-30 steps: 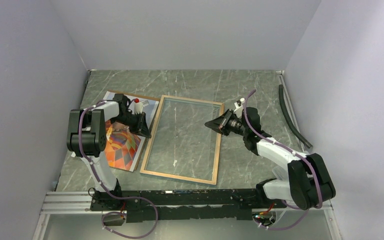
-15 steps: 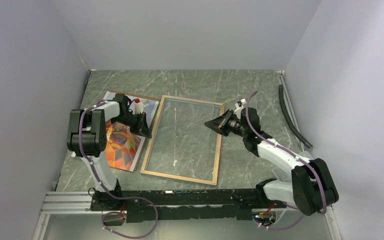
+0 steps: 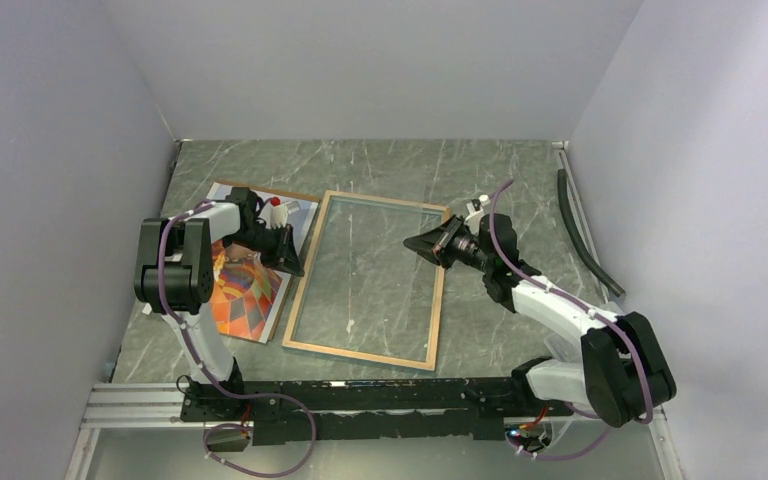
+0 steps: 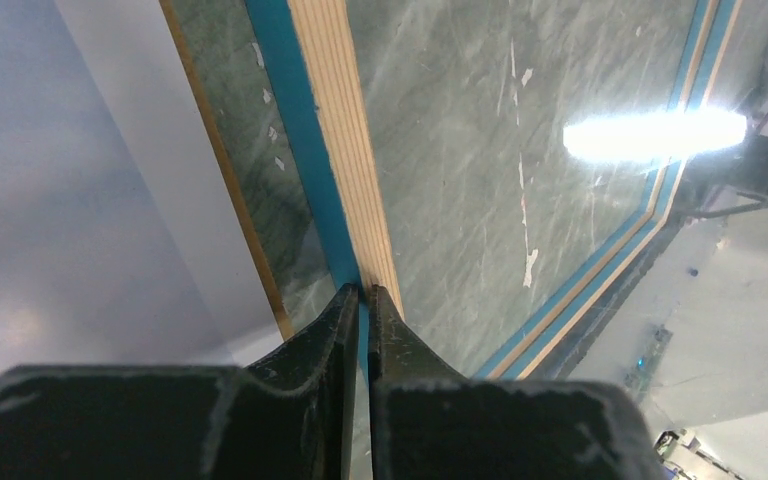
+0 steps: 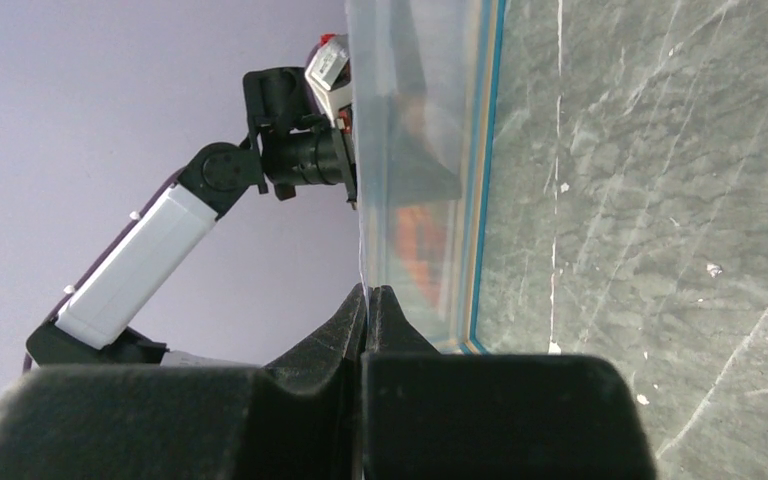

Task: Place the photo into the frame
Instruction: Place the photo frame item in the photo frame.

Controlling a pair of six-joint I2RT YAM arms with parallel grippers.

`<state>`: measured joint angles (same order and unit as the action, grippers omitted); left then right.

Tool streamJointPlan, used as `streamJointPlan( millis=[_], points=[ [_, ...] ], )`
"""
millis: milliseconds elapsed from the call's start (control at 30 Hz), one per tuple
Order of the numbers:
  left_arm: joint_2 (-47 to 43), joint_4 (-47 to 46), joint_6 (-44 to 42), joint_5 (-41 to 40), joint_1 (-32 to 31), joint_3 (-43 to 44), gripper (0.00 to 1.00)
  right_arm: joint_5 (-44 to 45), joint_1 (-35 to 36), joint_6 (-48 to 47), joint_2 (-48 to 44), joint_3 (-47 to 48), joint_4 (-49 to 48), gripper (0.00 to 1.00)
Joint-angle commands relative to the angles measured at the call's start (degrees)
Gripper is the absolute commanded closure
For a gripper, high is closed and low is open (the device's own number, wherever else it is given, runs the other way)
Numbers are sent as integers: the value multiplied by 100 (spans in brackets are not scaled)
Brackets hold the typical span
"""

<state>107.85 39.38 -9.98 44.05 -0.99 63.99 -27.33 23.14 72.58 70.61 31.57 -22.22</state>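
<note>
**A:** Where does the thin-rimmed rectangular picture frame [image 3: 365, 275] lie, the one with the pale wood back rim and the clear pane?

**B:** In the middle of the grey-green marbled table [image 3: 380, 165], a little turned, with its wooden side up. The table surface shows through the pane. Whether it is raised off the table, I cannot tell.

**A:** What holds it?

**B:** Only the left arm; the right one holds a thin clear sheet. The left gripper [image 3: 290, 262] is at the left long edge and the right gripper [image 3: 422, 246] is raised above the frame, inside the right long edge, nearly opposite each other. In the wrist views each pair of black fingers [image 4: 335, 325] is pressed almost together, with the thin rim between the left pair and the clear sheet between the right pair. On the left this is the turquoise and wood-coloured edge. On the right the clear sheet is seen edge-on.

**A:** And the large paper photo [image 3: 245, 295] of the orange-red balloon?

**B:** It lies flat just beside the left long edge of the frame, partly under the left arm. Under it is a flat brown backing board [image 3: 265, 189], whose edge shows along the far side. If the photo touches the frame, I cannot tell.

**A:** How much room is around the frame?

**B:** Table surface shows beyond the far short edge, up to the back wall [image 3: 360, 70]. A wider band shows to the right, where a curved black strip [image 3: 582, 232] lies near the side wall. The near short edge is close to the arm bases.
</note>
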Motion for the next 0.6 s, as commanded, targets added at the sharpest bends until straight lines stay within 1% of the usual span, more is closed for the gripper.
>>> streamJointPlan(
  millis=[0, 300, 567],
  points=[
    [12, -63, -41, 92, -173, -27, 90, -71, 101, 147, 133, 130, -488, 100],
    [54, -96, -33, 98, -170, -51, 91, 30, 115, -45, 216, -47, -362, 100],
    [54, -100, -55, 60, -172, -62, 92, 234, 25, -610, -136, -90, 448, 100]
  ],
)
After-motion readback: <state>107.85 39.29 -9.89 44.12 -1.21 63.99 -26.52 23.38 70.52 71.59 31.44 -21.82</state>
